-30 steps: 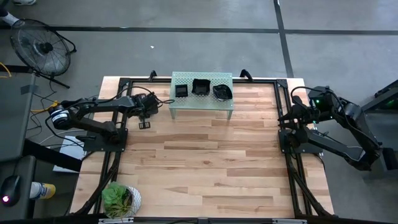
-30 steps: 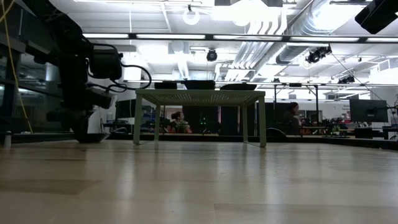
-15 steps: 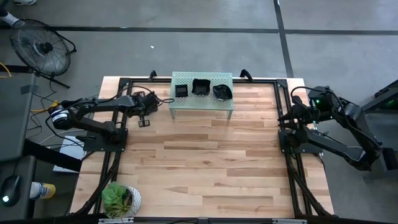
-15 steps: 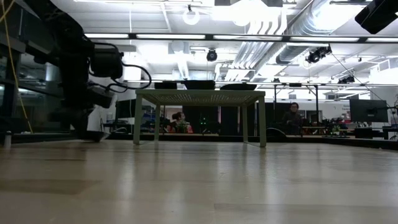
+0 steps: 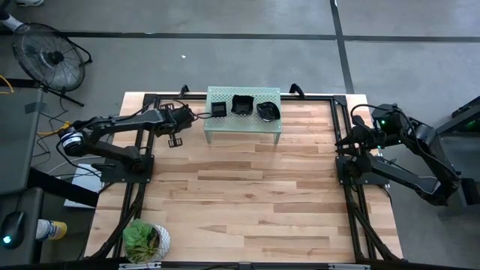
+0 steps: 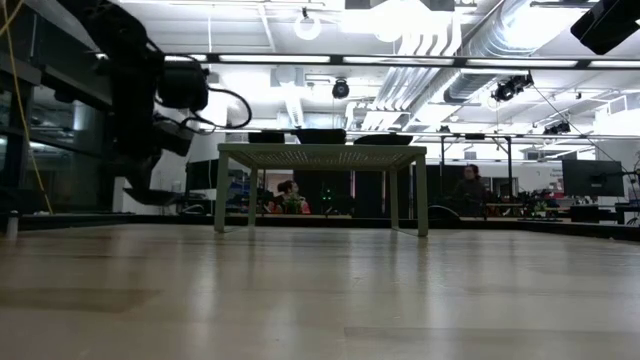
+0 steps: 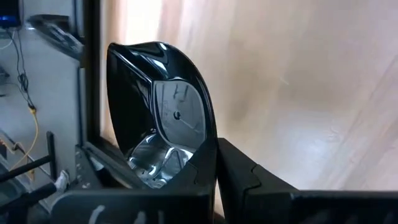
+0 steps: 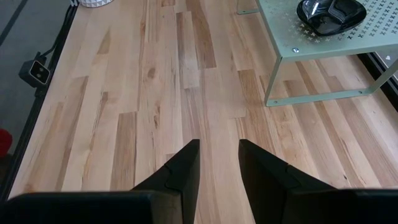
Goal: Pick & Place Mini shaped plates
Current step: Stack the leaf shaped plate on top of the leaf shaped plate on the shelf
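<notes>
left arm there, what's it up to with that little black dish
The left gripper is shut on a glossy black mini plate, holding it by the rim above the wooden table, just left of the pale green shelf. Three more black plates sit in a row on top of that shelf. The right gripper waits at the table's right edge, fingers apart and holding nothing.

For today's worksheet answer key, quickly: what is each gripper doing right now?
Left gripper: closed on a glossy black mini plate, lifted beside the green shelf.
Right gripper: open, holding nothing, waiting at the table's right edge.
</notes>
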Action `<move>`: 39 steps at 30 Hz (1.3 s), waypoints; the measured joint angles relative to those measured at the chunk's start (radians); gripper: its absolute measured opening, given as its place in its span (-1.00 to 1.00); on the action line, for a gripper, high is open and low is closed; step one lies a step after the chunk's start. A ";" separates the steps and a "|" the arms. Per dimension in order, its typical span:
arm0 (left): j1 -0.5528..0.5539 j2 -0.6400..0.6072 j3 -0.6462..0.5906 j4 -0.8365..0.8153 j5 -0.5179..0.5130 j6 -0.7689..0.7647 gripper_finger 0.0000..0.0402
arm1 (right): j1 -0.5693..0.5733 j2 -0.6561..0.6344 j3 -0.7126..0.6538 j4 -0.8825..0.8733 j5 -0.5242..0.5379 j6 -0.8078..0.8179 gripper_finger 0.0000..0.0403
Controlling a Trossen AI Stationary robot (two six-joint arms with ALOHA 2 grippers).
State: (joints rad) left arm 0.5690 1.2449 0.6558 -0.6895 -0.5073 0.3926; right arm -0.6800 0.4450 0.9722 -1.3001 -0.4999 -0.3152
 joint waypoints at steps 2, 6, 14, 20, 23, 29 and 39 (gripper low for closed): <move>0.000 0.000 0.032 -0.029 -0.004 -0.009 -1.00 | 0.000 0.000 0.000 0.000 0.000 0.000 -0.47; 0.000 -0.019 0.103 -0.084 -0.010 -0.009 -1.00 | 0.000 0.000 0.000 0.000 0.000 0.000 -0.47; 0.000 -0.098 0.267 -0.211 -0.125 -0.025 -1.00 | 0.000 0.000 0.000 0.000 0.000 0.000 -0.47; -0.014 -0.148 0.369 -0.235 -0.186 -0.060 -1.00 | 0.000 0.000 0.000 0.000 0.000 0.000 -0.47; -0.048 -0.153 0.417 -0.227 -0.186 -0.061 -1.00 | 0.000 0.000 0.000 0.000 0.000 0.000 -0.47; -0.155 -0.154 0.503 -0.189 -0.158 -0.102 -1.00 | 0.000 0.000 0.000 0.000 0.000 0.000 -0.47; -0.359 -0.135 0.534 -0.068 -0.257 0.025 -1.00 | 0.000 0.000 0.000 0.020 0.000 0.001 -0.47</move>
State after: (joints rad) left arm 0.2102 1.1095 1.1896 -0.7578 -0.7641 0.4181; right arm -0.6803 0.4450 0.9719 -1.2802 -0.5000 -0.3143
